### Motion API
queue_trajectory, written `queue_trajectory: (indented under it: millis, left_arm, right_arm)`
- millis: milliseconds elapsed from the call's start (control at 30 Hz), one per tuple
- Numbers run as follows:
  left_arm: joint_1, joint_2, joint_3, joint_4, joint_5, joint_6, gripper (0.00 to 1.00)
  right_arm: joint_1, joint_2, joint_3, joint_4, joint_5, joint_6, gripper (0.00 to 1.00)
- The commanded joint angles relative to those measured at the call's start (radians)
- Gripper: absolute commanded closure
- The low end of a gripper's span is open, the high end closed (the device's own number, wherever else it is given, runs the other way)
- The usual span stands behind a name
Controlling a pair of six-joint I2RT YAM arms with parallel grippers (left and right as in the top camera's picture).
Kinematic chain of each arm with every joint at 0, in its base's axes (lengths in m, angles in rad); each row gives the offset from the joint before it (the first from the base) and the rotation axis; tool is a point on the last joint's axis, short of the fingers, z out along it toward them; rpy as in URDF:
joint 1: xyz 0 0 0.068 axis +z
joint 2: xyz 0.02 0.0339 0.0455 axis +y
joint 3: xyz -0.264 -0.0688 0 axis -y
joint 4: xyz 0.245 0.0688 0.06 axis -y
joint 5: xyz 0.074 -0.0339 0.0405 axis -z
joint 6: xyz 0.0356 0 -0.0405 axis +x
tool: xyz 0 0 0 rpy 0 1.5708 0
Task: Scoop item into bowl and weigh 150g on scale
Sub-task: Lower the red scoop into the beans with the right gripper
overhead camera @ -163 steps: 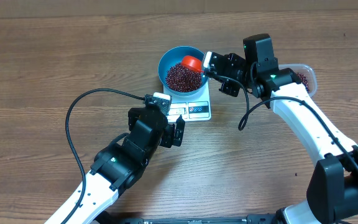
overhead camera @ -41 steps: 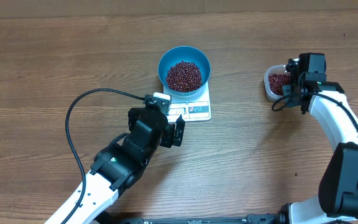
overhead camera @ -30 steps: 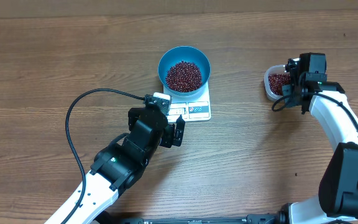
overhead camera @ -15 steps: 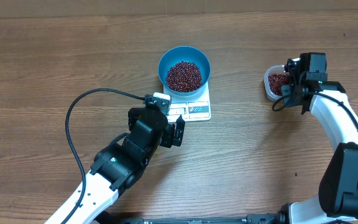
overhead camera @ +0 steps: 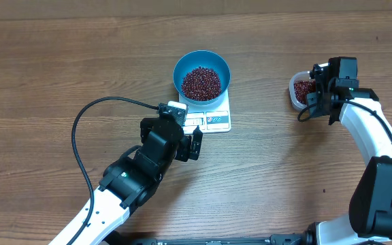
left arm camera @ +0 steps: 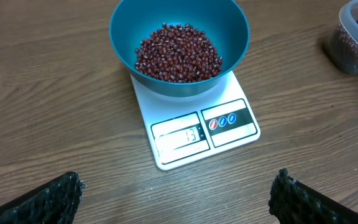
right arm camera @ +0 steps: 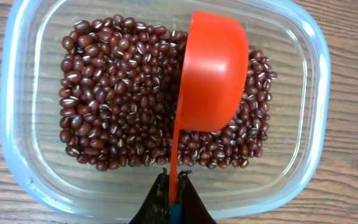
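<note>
The blue bowl (overhead camera: 180, 68) stands on the white scale (overhead camera: 213, 120) and holds a heap of dark red beans (overhead camera: 201, 82). In the left wrist view, bowl (left arm camera: 120, 37), beans (left arm camera: 178, 53) and scale (left arm camera: 197, 134) lie ahead of my left gripper (left arm camera: 176, 199). That gripper is open, and only bare wood lies between its fingertips (left arm camera: 61, 193). My right gripper (right arm camera: 173, 180) is shut on the thin handle of an orange scoop (right arm camera: 213, 68). The scoop's cup is turned on its side among more beans (right arm camera: 117, 93) in a clear tub (right arm camera: 17, 124).
The clear tub (overhead camera: 295, 92) sits at the table's right, well apart from the scale. The left arm's black cable (overhead camera: 87, 116) loops over the wood to the left of the scale. The tub (left arm camera: 353, 43) also shows at the left wrist view's upper right edge.
The right arm has carried the scoop from over the bowl to the tub at the right. Over the last second it has barely shifted. The left arm has stayed still.
</note>
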Motion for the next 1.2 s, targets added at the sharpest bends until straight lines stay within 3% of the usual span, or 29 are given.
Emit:
queue_trajectory:
  millis: [0,1167]
  left_arm:
    - [0.005,0.001,0.023,0.003,-0.013,-0.017,0.0]
    - [0.005,0.001,0.023,0.003,-0.013,-0.017,0.01]
  right_arm:
    - [-0.002,0.031,-0.026,-0.064,-0.036,-0.004,0.96]
    - [-0.002,0.031,-0.026,-0.185,-0.232,-0.108,0.96]
